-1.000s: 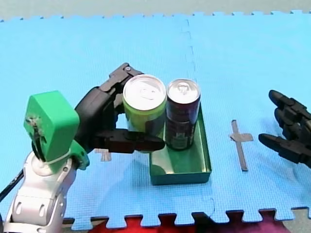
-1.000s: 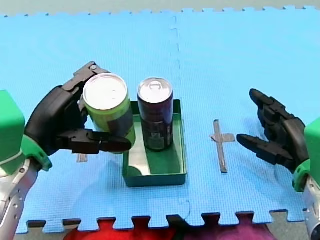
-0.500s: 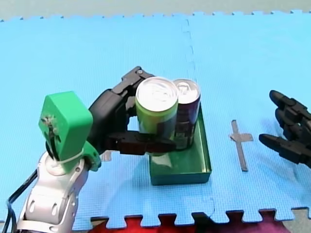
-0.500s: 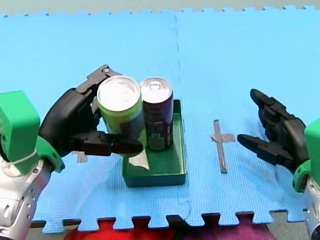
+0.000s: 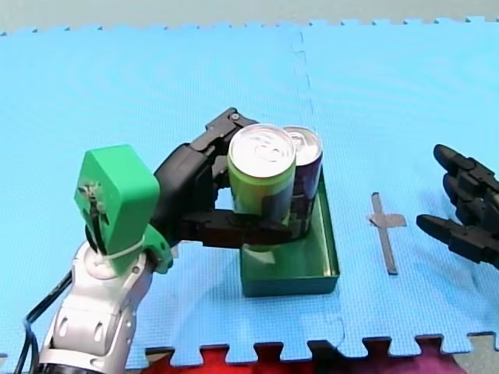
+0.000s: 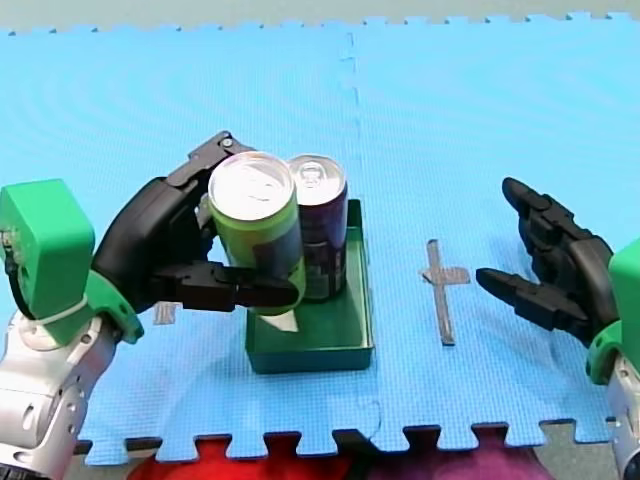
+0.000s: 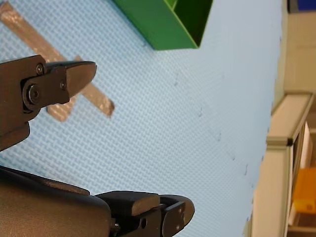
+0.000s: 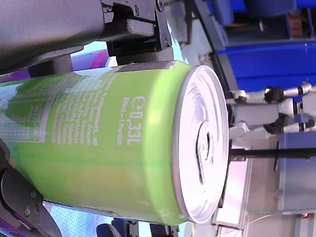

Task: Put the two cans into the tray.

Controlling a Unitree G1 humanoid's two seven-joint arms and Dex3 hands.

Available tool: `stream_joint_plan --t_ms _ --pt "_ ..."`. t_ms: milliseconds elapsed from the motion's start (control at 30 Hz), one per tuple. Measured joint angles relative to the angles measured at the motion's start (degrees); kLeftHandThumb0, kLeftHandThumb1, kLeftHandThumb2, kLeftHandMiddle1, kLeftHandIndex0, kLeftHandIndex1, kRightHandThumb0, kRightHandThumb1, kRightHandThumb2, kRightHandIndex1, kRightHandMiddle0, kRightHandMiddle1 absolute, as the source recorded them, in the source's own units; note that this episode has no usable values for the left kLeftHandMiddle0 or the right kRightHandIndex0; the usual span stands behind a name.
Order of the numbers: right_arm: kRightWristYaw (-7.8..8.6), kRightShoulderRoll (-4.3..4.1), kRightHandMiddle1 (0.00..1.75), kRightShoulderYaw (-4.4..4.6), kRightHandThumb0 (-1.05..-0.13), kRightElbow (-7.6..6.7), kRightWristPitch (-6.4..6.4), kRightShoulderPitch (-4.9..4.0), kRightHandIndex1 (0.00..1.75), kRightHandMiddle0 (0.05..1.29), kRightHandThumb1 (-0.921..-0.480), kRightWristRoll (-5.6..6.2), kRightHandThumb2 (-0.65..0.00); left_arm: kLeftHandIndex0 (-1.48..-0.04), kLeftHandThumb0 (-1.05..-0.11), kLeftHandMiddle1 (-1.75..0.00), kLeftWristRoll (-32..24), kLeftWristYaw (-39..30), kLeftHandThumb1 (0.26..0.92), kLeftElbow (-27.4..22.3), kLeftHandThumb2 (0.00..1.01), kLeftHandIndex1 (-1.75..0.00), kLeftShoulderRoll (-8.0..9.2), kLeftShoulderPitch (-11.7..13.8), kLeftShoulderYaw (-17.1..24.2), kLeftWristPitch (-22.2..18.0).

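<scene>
Blue foam puzzle mat [image 5: 390, 93] covers work surface. Left hand [image 6: 180, 250] grasps lime-green can [image 6: 258, 225], thumb across front, other fingers behind. Can upright, over left side of green tray [image 6: 355, 340], pressed close against dark purple can [image 6: 325, 235]. Dark purple can stands upright inside tray, toward far end. Grey tape cross [image 6: 440, 290] on mat right of tray. Right hand [image 6: 550, 275] released, holding nothing, beyond tape near right edge.

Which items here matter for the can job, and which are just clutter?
Job:
- green tray
- dark can, standing in it
- green can, held by the left hand at its left edge
- right hand, holding nothing, far right

Lying about:
- grey tape cross
- blue foam mat
</scene>
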Motion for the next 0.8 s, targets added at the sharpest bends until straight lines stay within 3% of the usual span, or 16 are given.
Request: stream_joint_plan --t_ms 500,800 --pt "-0.70 -0.06 0.00 0.09 -1.048 -0.06 0.00 0.06 0.01 0.25 -0.921 -0.10 -0.089 -0.29 -0.689 -1.75 0.19 -0.07 0.921 -0.19 0.11 -1.51 -0.24 -0.04 -0.21 0.01" --pt "-1.30 -0.13 0.00 0.38 -1.048 -0.69 0.00 0.21 0.01 0.25 -0.921 -0.45 -0.093 -0.28 -0.676 -1.75 0.30 0.04 0.921 -6.21 0.11 -1.53 -0.09 3.60 -1.54 1.61"
